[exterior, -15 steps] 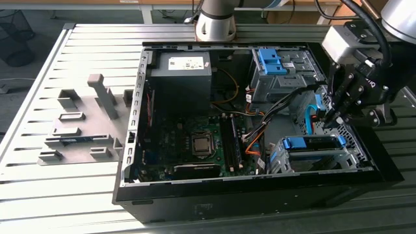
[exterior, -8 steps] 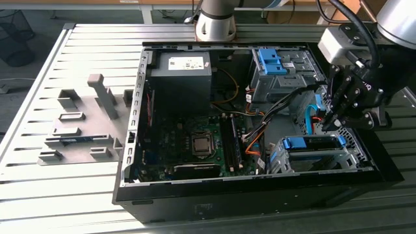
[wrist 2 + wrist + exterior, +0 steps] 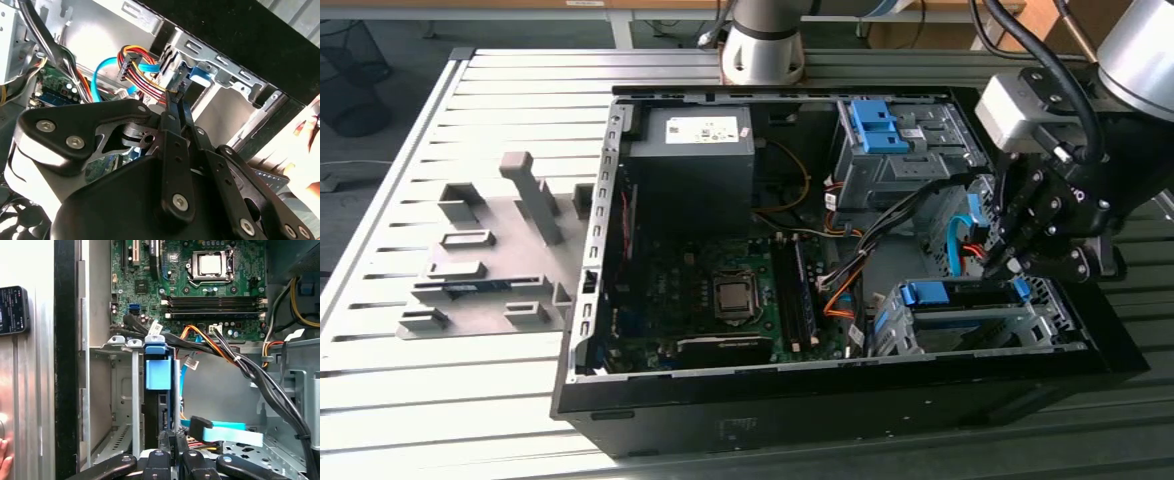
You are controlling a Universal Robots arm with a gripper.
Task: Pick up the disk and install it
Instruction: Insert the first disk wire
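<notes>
Gripper (image 3: 177,95), fingers clenched on a cable connector, hangs close by the disk (image 3: 157,372), already slotted in the drive cage (image 3: 921,335) at the exterior view's near right; pickup seems done, final seating and blue cable (image 3: 225,429) perhaps left.

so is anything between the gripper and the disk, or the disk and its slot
Nothing visible. The disk in its blue plastic frame already stands in the grey metal drive cage, gripper at its far edge in the exterior view. A flat light-blue cable lies beside, not between.
</notes>
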